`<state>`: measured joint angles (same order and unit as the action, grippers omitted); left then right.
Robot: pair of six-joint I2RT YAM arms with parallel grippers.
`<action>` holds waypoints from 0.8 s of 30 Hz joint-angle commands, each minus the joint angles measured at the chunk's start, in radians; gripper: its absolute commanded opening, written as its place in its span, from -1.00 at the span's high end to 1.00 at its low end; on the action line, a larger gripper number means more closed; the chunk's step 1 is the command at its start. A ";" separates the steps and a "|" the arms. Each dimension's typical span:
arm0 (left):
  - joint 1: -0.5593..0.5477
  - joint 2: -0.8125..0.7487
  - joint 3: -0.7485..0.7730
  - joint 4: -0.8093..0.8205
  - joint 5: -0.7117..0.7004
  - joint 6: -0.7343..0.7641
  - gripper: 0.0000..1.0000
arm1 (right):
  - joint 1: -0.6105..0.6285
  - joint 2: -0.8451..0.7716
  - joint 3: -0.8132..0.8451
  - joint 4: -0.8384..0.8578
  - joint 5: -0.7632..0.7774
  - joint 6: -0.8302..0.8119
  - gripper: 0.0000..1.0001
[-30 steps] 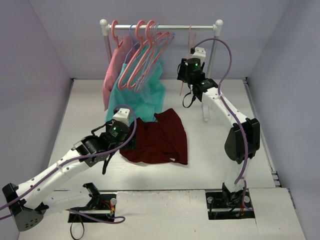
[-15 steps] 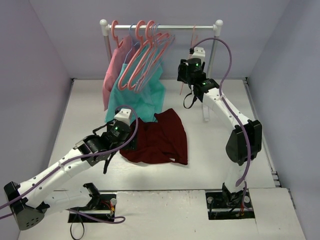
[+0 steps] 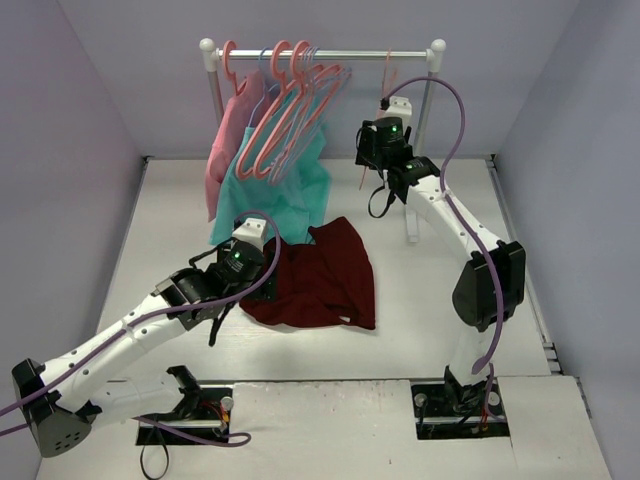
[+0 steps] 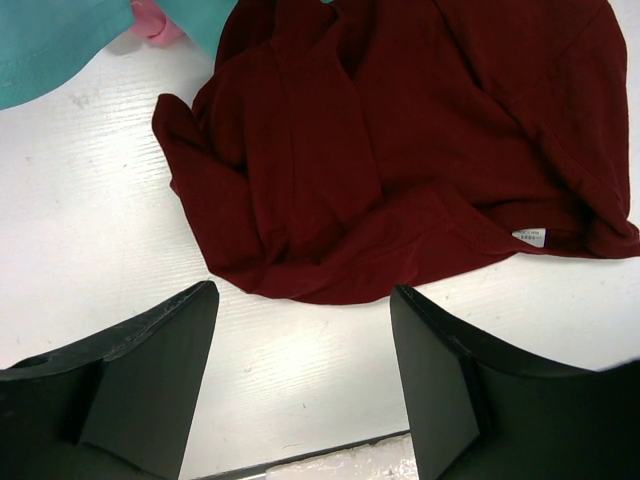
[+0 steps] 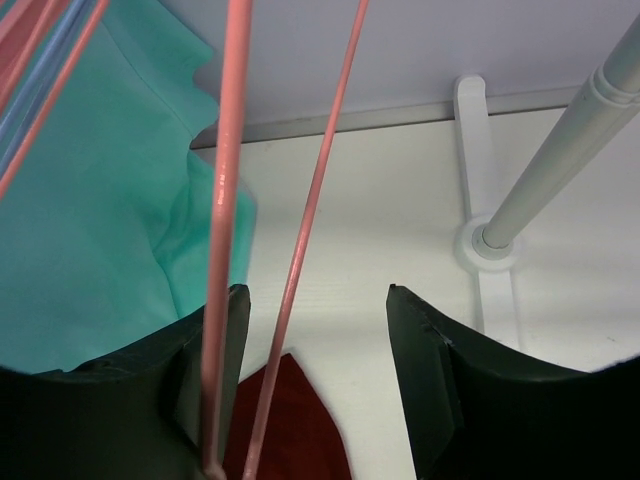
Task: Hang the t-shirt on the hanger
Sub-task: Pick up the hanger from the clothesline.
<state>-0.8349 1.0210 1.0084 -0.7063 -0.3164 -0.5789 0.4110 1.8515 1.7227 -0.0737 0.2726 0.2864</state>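
Observation:
The dark maroon t-shirt (image 3: pixel 322 275) lies crumpled on the white table; in the left wrist view (image 4: pixel 400 130) its small white tag (image 4: pixel 529 237) shows at the right. My left gripper (image 3: pixel 262 275) is open and empty, hovering at the shirt's near-left edge (image 4: pixel 302 295). A thin salmon-pink hanger (image 3: pixel 385 72) hangs alone at the right end of the rail. My right gripper (image 3: pixel 374 148) is open around it (image 5: pixel 317 292). One hanger rod (image 5: pixel 308 200) runs between the fingers; the other (image 5: pixel 224 200) lies against the left finger (image 5: pixel 215 340).
A white rack (image 3: pixel 320 54) stands at the back with several pink hangers (image 3: pixel 285 110), a teal garment (image 3: pixel 275 195) and a pink garment (image 3: pixel 225 140). The rack's right post and foot (image 5: pixel 485 245) are close to my right gripper. Lilac walls enclose the table.
My left gripper has crept a little to the right, closer to the shirt. My right gripper has barely moved and stays open around the hanger.

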 commanded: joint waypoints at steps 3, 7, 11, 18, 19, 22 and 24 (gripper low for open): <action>0.008 0.002 0.044 0.044 -0.006 0.013 -0.31 | -0.006 -0.046 0.092 -0.001 0.012 0.028 0.04; 0.008 0.007 0.042 0.051 -0.007 0.016 -0.31 | -0.006 -0.055 0.096 -0.009 0.017 0.031 0.18; 0.009 0.008 0.039 0.058 -0.007 0.020 -0.31 | -0.009 -0.051 0.109 -0.019 0.021 0.027 0.27; 0.011 0.011 0.045 0.059 -0.009 0.031 -0.31 | -0.015 -0.034 0.115 -0.035 0.027 0.028 0.25; 0.012 0.012 0.045 0.059 -0.009 0.031 -0.31 | -0.015 -0.030 0.118 -0.039 0.025 0.028 0.27; 0.015 0.013 0.044 0.058 -0.007 0.031 -0.31 | -0.015 -0.027 0.121 -0.046 0.028 0.028 0.38; 0.016 0.013 0.044 0.059 -0.008 0.033 -0.31 | -0.016 -0.025 0.123 -0.049 0.028 0.026 0.46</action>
<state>-0.8291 1.0340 1.0084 -0.6907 -0.3145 -0.5593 0.3996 1.8515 1.7901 -0.1470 0.2744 0.3110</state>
